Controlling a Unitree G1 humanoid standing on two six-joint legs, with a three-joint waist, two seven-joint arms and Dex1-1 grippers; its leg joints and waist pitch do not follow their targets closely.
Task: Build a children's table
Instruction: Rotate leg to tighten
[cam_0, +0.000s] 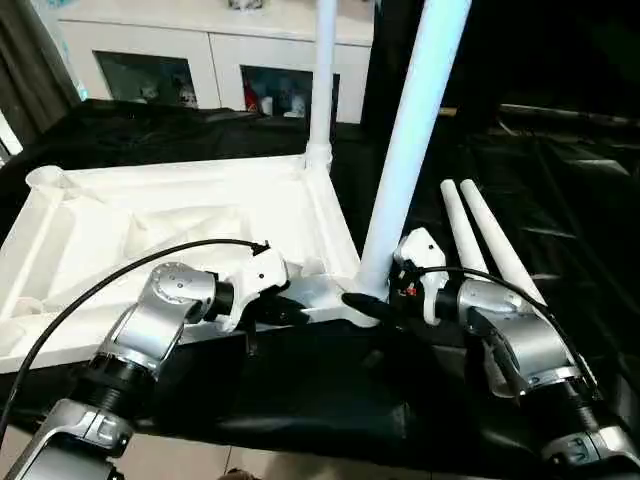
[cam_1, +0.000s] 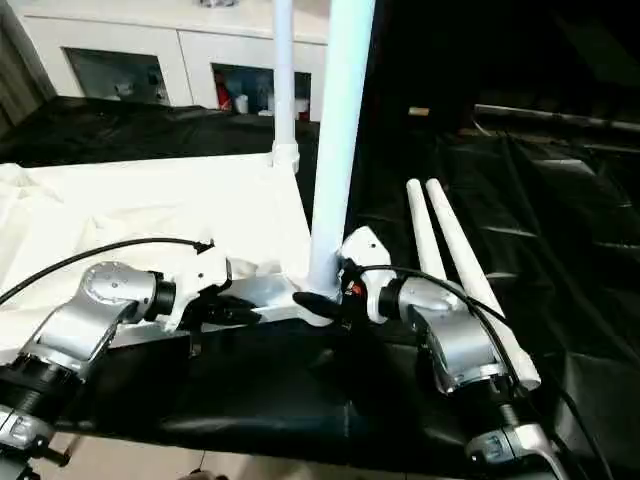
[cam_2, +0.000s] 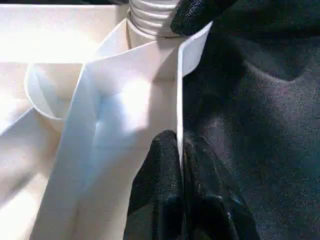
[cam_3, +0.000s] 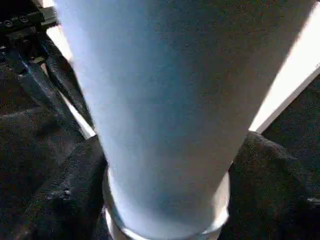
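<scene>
The white table top is lying upside down across the left half of the frame, on a surface covered in black cloth. Two legs are standing up out of its corner sockets: the far leg at top centre, and the near leg leaning a bit, rising from the corner at lower centre. Two spare legs are lying side by side on the cloth, right of centre.

The left claw is pinching shut on the thin raised rim of the top right by that near corner. The right claw is sitting at the base of the near leg, black fingers spread on either side of the tube, so apart rather than squeezing. A white cabinet is sitting along the upper left.
</scene>
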